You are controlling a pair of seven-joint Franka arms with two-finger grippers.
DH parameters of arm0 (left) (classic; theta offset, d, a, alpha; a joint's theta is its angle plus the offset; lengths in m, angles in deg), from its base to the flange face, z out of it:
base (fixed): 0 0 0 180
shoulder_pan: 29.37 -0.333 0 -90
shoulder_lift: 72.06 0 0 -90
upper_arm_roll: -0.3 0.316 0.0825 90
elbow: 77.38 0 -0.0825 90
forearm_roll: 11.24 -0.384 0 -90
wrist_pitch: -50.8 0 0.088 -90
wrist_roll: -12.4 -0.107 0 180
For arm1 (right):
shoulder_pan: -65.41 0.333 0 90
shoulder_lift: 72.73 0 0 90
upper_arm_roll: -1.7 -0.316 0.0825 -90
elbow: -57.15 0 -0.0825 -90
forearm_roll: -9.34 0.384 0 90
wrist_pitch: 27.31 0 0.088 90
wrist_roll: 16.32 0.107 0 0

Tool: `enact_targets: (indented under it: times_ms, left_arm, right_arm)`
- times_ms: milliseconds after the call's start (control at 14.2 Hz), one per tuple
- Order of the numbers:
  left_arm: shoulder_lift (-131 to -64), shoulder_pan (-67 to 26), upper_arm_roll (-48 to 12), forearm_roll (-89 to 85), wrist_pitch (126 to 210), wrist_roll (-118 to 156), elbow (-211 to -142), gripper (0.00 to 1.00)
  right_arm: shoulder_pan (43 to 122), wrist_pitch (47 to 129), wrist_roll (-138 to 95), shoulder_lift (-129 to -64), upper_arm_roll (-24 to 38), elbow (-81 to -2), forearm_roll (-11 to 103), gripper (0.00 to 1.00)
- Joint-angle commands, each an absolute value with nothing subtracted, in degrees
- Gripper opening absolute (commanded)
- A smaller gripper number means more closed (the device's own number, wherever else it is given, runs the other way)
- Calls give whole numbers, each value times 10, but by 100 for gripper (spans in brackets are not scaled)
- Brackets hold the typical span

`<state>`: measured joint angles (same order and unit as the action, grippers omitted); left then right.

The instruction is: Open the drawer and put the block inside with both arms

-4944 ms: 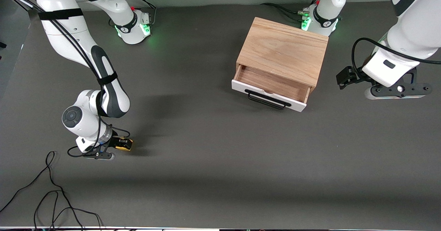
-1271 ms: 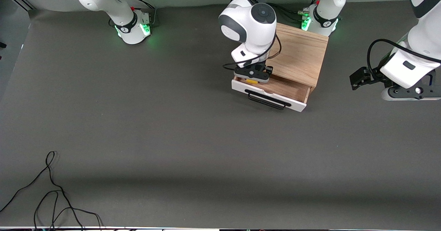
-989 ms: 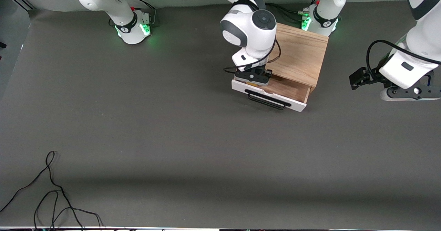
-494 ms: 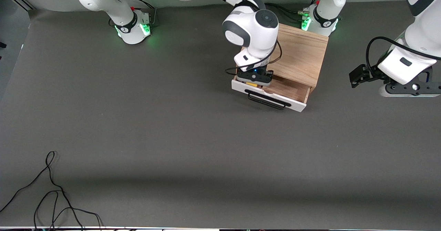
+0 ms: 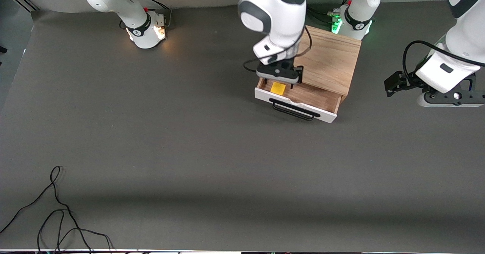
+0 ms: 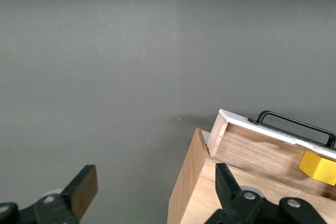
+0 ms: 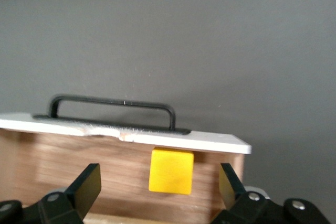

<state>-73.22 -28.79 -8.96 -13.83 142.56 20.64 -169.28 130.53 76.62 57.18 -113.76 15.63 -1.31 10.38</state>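
The drawer stands pulled out of the light oak cabinet, and the yellow block lies on its wood floor at the end toward the right arm, apparently just inside the white front with its black bar handle. The right gripper hangs over that end of the drawer with its fingers spread, gripping nothing. The left gripper waits above the table beside the cabinet, jaws wide and empty.

You see a matt grey table, a grainy light wood cabinet, the drawer front's smooth white finish chipped at its edge, and a smooth yellow block.
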Motion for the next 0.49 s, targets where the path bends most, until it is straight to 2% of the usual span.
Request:
enact_targets:
  times_ms: [0,424]
  left_arm:
    - [-713,-293,-90,-134,1437,193,-1714,100]
    - [-713,-293,-90,-134,1435,193,-1714,100]
  right_arm:
    - [1276,721,571,-1089,152,-30,107,100]
    - [1197,715,423,-988,154,-133,125,100]
